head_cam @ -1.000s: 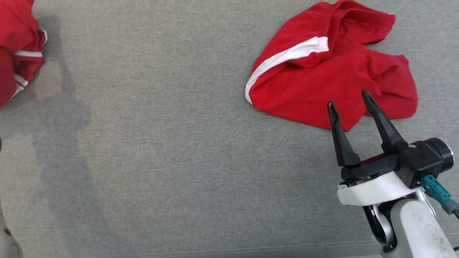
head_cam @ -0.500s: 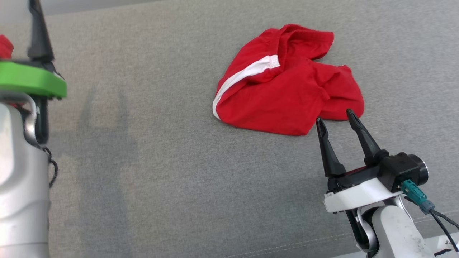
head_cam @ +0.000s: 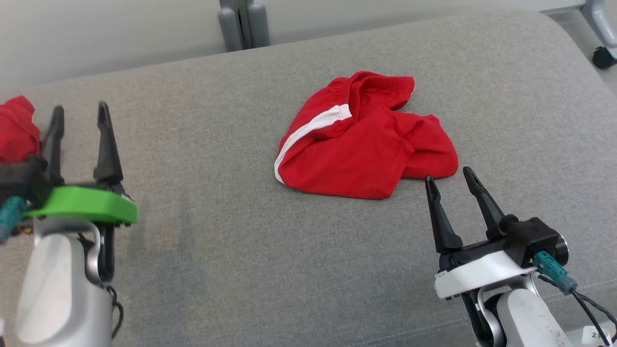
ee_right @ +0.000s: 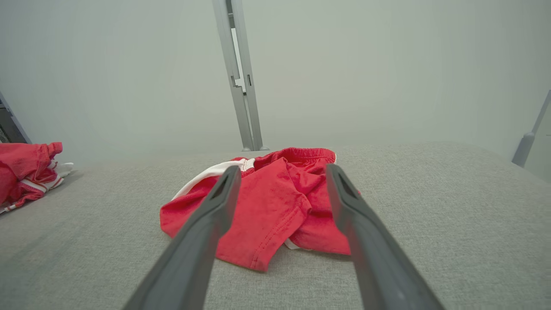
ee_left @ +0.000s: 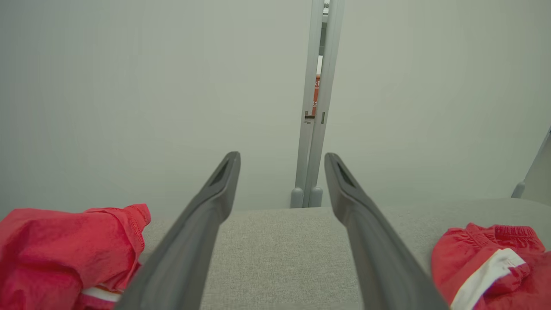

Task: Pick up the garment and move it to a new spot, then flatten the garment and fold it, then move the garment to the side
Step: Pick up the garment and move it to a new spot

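**Item: garment** (head_cam: 361, 149). Red shorts with a white side stripe (head_cam: 313, 127), lying crumpled near the middle of the grey padded surface (head_cam: 231, 250). The elastic waistband (head_cam: 381, 82) is bunched at the far side and one leg is lapped over the other. Nothing holds or touches it.

**Item: right hand** (head_cam: 448, 174). Fingers spread wide, empty. The tips sit just beside the garment's near right hem and point toward it.

**Item: left hand** (head_cam: 80, 107). Fingers spread wide, empty. It is well apart from the garment and close to a second red garment (head_cam: 17, 127) heaped at the surface's left edge.

**Item: grey upright post** (head_cam: 243, 24). Stands behind the surface, clear of the work.

**Status (judged).** Pickup not yet made. Flattening, folding and setting aside are all outstanding.

**Hazards (judged).**
- Single-layer pinch: the nearest hem is a lapped fold, so closing on the top layer alone would let the rest unroll and trail on lifting.
- Snagged upholstery: the cloth lies flat on soft fabric, so a low approach could catch the covering along with the hem.
- Mix-up: a new spot chosen too far left would put the garment against the other red heap.
- Slide-off: the surface rounds downward at its right end, and a garment placed there could slip over.
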You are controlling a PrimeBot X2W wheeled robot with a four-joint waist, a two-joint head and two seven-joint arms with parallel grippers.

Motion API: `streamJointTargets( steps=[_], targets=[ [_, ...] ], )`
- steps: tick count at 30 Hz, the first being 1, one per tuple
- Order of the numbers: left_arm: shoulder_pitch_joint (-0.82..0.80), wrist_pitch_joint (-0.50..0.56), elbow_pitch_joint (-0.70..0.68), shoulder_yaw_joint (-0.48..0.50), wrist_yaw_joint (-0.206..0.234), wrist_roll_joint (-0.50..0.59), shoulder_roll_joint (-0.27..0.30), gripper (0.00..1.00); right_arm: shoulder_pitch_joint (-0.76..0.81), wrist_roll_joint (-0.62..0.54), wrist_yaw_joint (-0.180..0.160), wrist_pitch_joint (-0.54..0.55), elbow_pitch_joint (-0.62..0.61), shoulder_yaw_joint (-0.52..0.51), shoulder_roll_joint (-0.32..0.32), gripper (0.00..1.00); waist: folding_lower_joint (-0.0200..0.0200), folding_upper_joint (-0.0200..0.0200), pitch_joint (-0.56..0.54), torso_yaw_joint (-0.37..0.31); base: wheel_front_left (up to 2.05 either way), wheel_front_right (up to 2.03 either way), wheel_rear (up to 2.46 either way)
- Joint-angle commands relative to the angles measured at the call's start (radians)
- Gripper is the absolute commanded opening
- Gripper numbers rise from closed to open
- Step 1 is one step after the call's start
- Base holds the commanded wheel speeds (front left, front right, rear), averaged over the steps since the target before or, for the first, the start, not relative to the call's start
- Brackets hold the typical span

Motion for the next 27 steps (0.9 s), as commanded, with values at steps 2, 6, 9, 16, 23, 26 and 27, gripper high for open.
streamJointTargets(
  steps=[2, 6, 9, 16, 23, 26, 27],
  targets=[
    [0.06, -0.001, -0.02, 0.004, -0.002, 0.013, -0.01, 1.0, 0.017, 0.004, 0.0, -0.005, 0.004, -0.004, 0.002, 1.0, 0.0001, -0.0001, -0.031, 0.011, 0.0, 0.0, 0.0],
    [0.14, -0.001, -0.053, 0.016, -0.002, 0.02, -0.026, 1.0, 0.024, 0.011, 0.0, -0.005, 0.016, 0.001, 0.004, 1.0, 0.0001, -0.0001, -0.052, 0.017, 0.0, 0.0, 0.0],
    [0.191, -0.001, -0.073, 0.023, -0.002, 0.024, -0.032, 1.0, 0.026, 0.013, 0.0, -0.005, 0.022, 0.003, 0.005, 1.0, 0.0001, -0.0001, -0.066, 0.02, 0.0, 0.0, 0.0],
    [0.312, -0.001, -0.118, 0.059, -0.002, 0.029, -0.054, 1.0, 0.047, 0.02, 0.0, -0.005, 0.035, 0.004, 0.003, 1.0, 0.0001, -0.0001, -0.098, 0.023, 0.0, 0.0, 0.0],
    [0.399, -0.001, -0.159, 0.051, 0.002, 0.048, -0.083, 1.0, 0.071, 0.028, 0.0, -0.005, 0.046, -0.004, -0.007, 1.0, 0.0001, -0.0001, -0.128, 0.032, 0.0, 0.0, 0.0],
    [0.43, -0.001, -0.164, 0.051, 0.004, 0.05, -0.092, 1.0, 0.08, 0.029, 0.0, -0.005, 0.052, -0.002, -0.012, 1.0, 0.0001, -0.0001, -0.139, 0.033, 0.0, 0.0, 0.0],
    [0.437, -0.001, -0.165, 0.05, 0.006, 0.056, -0.093, 1.0, 0.083, 0.03, 0.0, -0.005, 0.054, -0.001, -0.012, 1.0, 0.0001, -0.0001, -0.141, 0.034, 0.0, 0.0, 0.0]
  ],
)
